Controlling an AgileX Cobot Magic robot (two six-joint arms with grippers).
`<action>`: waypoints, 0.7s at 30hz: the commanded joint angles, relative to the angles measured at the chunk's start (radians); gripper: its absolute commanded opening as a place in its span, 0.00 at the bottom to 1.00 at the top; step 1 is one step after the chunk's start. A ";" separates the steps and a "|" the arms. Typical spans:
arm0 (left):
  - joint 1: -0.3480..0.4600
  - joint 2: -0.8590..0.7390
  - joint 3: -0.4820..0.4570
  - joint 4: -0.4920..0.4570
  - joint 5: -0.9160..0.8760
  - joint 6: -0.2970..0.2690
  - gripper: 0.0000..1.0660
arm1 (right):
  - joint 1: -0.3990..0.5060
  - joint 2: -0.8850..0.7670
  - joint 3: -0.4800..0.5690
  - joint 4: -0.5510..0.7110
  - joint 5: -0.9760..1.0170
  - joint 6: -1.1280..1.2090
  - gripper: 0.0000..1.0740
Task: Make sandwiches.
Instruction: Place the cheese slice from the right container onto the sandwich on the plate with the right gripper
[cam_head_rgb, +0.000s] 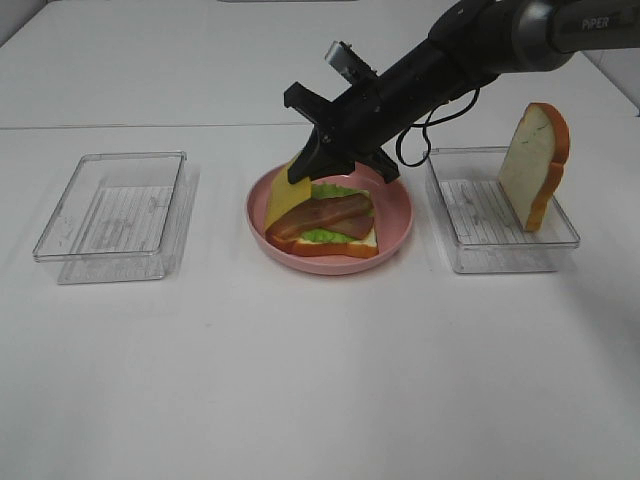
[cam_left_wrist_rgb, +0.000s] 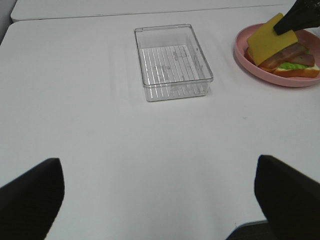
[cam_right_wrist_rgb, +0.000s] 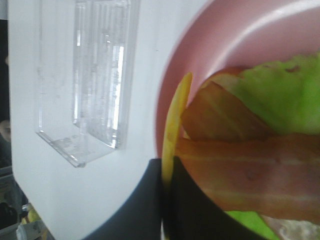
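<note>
The sandwich stack (cam_head_rgb: 325, 225) lies on a round pink plate (cam_head_rgb: 400, 215): a white bread slice (cam_head_rgb: 352, 246) at the bottom, green lettuce (cam_head_rgb: 336, 190) on it, and brown-red bacon strips (cam_head_rgb: 322, 214) on top. My right gripper (cam_head_rgb: 300, 172) reaches in from the back right and is shut on a yellow cheese slice (cam_head_rgb: 284, 203). The slice hangs tilted over the plate's left side, its lower edge touching the bacon. In the right wrist view the cheese (cam_right_wrist_rgb: 173, 125) shows edge-on between dark fingers (cam_right_wrist_rgb: 145, 210). My left gripper (cam_left_wrist_rgb: 160, 200) is open, high over bare table.
An empty clear tray (cam_head_rgb: 110, 215) sits left of the plate. In the clear tray (cam_head_rgb: 500, 240) on the right, a second bread slice (cam_head_rgb: 535, 160) stands upright. The right arm (cam_head_rgb: 470, 50) stretches across the table behind the plate.
</note>
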 joint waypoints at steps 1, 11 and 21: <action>0.004 -0.015 0.003 -0.008 -0.006 -0.005 0.92 | -0.003 0.002 -0.007 -0.085 -0.002 0.047 0.00; 0.004 -0.015 0.003 -0.008 -0.006 -0.005 0.92 | -0.003 0.002 -0.018 -0.206 -0.014 0.112 0.00; 0.004 -0.015 0.003 -0.008 -0.006 -0.005 0.92 | -0.003 0.002 -0.085 -0.308 0.044 0.168 0.67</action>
